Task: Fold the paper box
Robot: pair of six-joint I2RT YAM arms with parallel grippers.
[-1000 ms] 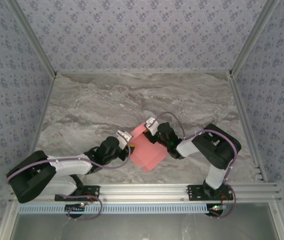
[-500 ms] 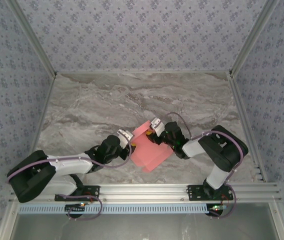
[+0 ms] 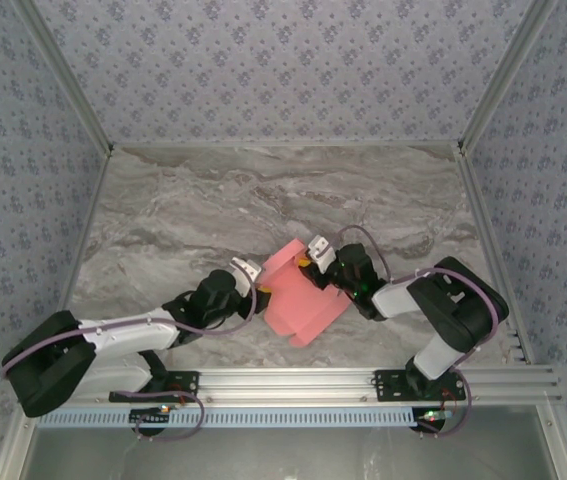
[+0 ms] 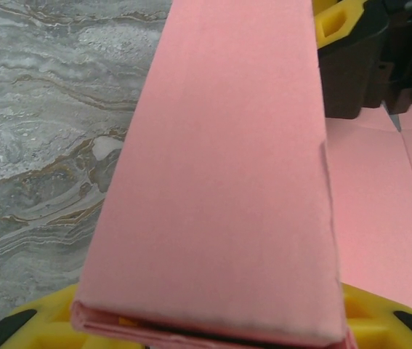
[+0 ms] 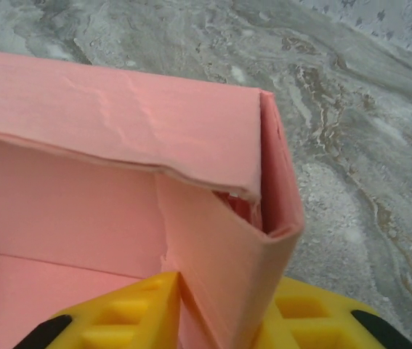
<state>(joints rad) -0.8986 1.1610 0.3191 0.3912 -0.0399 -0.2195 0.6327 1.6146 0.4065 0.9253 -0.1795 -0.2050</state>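
I see the paper box (image 3: 298,300) half-formed near the middle of the table (image 3: 183,220), two walls doubled over, left gripper (image 3: 251,275) clamped on one, right gripper (image 3: 315,250) pinching a corner wall; near end looks unfolded, I judge.

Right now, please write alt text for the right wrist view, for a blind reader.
A folded corner wall of the pink paper box stands clamped between the two yellow fingers of the right end effector. Behind it lies the grey marble table.
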